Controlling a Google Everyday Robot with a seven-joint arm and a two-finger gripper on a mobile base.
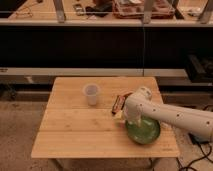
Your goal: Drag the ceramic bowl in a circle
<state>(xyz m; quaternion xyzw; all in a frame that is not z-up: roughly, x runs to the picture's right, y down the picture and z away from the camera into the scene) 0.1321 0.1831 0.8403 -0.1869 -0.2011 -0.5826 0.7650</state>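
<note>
The green ceramic bowl point(145, 131) sits on the wooden table point(80, 135) near its front right corner. My gripper point(131, 120) is at the end of the white arm, down at the bowl's left rim. The arm covers the bowl's back edge and leaves the gripper's tips in view. A small translucent whitish plastic cup point(91, 94) stands upright at the table's back middle, apart from the bowl.
A dark snack bar wrapper point(118, 103) lies on the table just left of the arm. Behind the table runs a dark counter front with a shelf of clutter point(135, 7) above. Cables lie on the floor at the right point(197, 155).
</note>
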